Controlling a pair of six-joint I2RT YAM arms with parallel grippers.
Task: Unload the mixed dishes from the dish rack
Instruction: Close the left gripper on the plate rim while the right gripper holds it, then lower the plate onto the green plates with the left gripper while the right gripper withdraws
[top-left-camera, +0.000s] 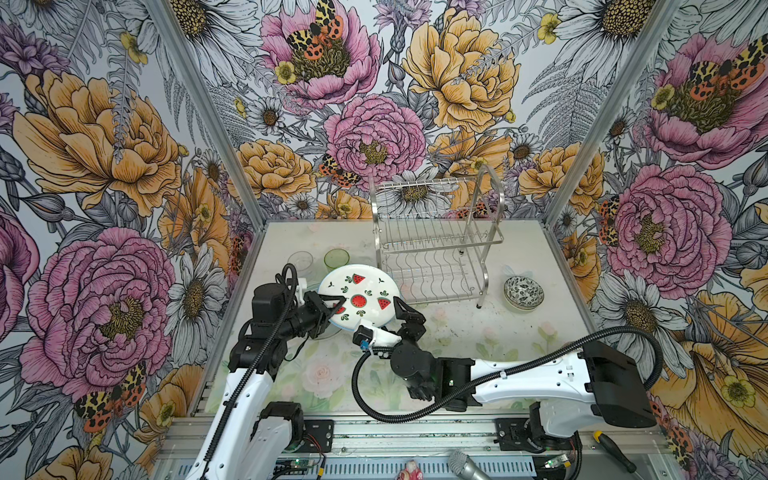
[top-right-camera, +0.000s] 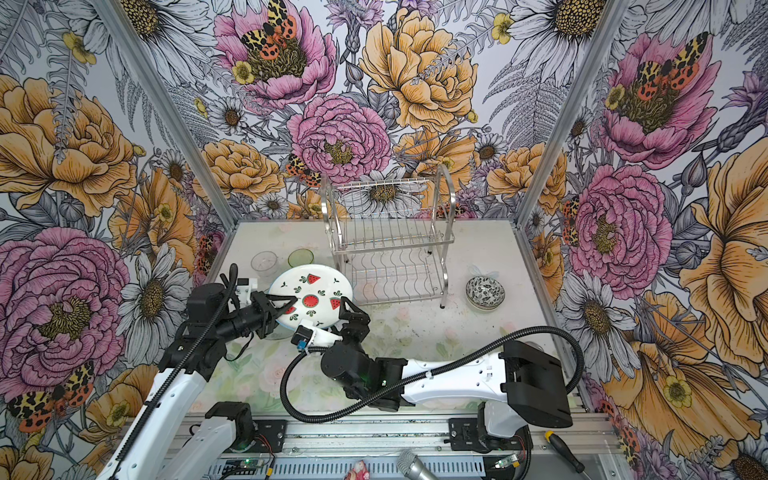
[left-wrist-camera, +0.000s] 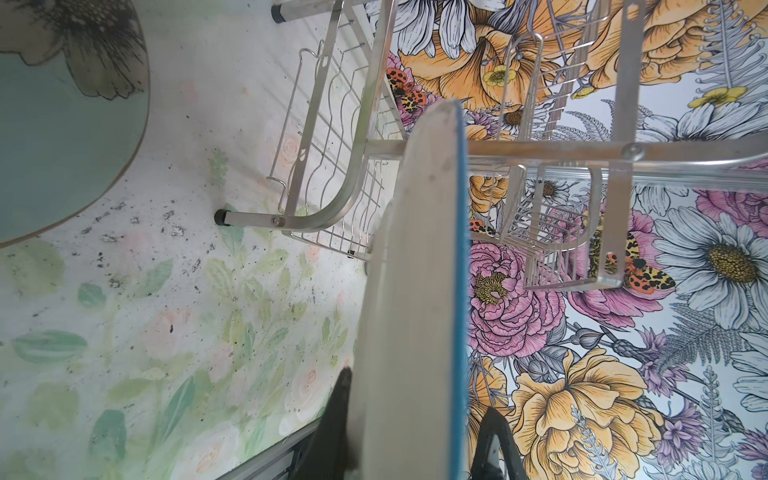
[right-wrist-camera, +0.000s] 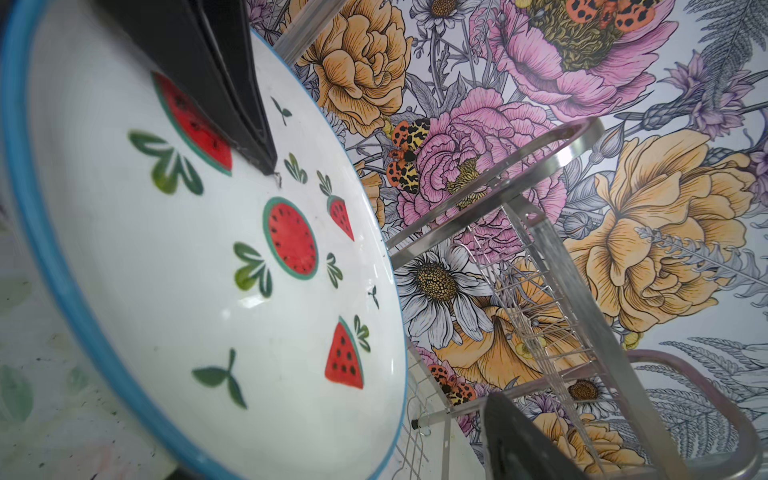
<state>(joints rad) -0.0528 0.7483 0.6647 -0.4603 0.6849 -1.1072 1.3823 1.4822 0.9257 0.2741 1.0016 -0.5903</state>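
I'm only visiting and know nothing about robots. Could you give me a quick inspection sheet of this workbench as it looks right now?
Surface: flower-print table, scattered with dark specks.
Job's things: dish rack empty on both tiers; watermelon plate held tilted above the table; clear tumbler and green tumbler upright left of the rack; patterned bowl to its right; aqua plate flat on the table.
Clutter: screwdriver and microphone on the front rail.
Claws: left claw shut on the watermelon plate's rim; right claw open beside the plate.
Cables: black ribbed hose loops along each arm.
Surroundings: floral wallpaper on three sides.
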